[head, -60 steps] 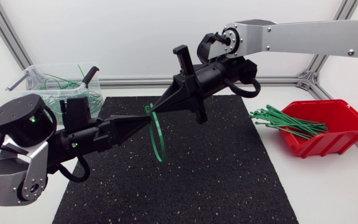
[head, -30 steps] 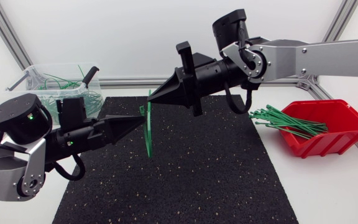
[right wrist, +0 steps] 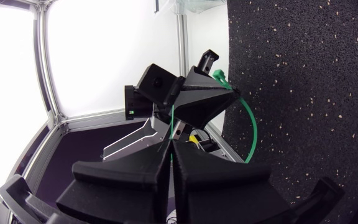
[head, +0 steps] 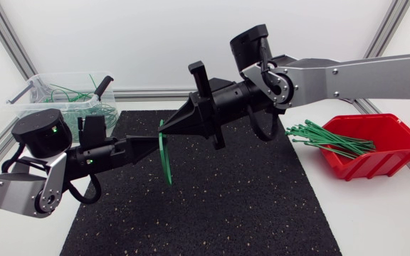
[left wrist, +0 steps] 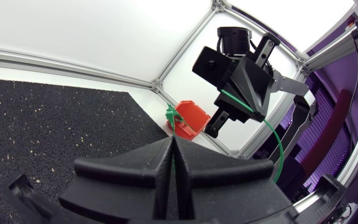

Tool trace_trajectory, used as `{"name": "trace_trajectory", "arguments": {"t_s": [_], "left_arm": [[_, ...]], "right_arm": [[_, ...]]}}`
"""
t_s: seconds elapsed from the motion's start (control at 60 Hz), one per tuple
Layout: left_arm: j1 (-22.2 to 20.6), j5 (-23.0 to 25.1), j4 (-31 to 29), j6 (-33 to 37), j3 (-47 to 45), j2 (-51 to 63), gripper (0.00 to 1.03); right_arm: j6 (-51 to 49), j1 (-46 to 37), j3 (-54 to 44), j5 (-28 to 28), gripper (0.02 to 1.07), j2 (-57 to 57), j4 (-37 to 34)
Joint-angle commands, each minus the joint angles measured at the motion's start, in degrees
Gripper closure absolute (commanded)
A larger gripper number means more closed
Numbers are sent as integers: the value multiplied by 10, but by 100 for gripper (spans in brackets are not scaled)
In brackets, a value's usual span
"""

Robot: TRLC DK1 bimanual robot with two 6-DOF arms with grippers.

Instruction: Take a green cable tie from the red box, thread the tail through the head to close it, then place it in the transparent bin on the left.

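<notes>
Above the black mat hangs a green cable tie [head: 166,160], bent into a narrow loop. My left gripper [head: 155,139] is shut on its head end [left wrist: 170,115], and my right gripper [head: 164,128] meets it tip to tip, shut on the thin tail [right wrist: 171,124]. In the left wrist view the right gripper [left wrist: 244,93] is ahead with the strap curving off below it. In the right wrist view the left gripper [right wrist: 197,99] faces me with the loop [right wrist: 252,127] beside it. The red box [head: 376,153] lies at the right with loose green ties [head: 326,139] spilling out. The transparent bin [head: 27,103] is at the back left.
The black mat [head: 226,206] covers the middle of the table. The bin holds several green ties [head: 73,96], and a black handle [head: 104,85] sticks up at its right rim. Aluminium frame bars run along the table's back and sides.
My right arm has swung left and lower, bringing its gripper closer to the left one. The tie's loop has turned from an open oval to nearly edge-on. My left arm has shifted slightly.
</notes>
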Motion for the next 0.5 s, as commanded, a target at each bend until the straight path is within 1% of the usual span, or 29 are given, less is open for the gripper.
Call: {"name": "trace_trajectory", "arguments": {"t_s": [0.0,0.033,0.15,0.267,0.367,0.483], "left_arm": [[4,4,10,6,15,14,100],[13,4,10,13,15,16,100],[8,5,9,45,32,38,100],[10,33,10,49,47,57,100],[15,70,9,49,78,96,100],[16,72,9,51,103,126,100]], "right_arm": [[19,8,-17,1,101,14,6],[17,9,-18,0,101,13,7],[20,3,-39,22,101,8,49],[20,5,-43,23,101,1,58],[21,8,-46,31,101,0,67],[22,9,-47,36,101,0,79]]}}
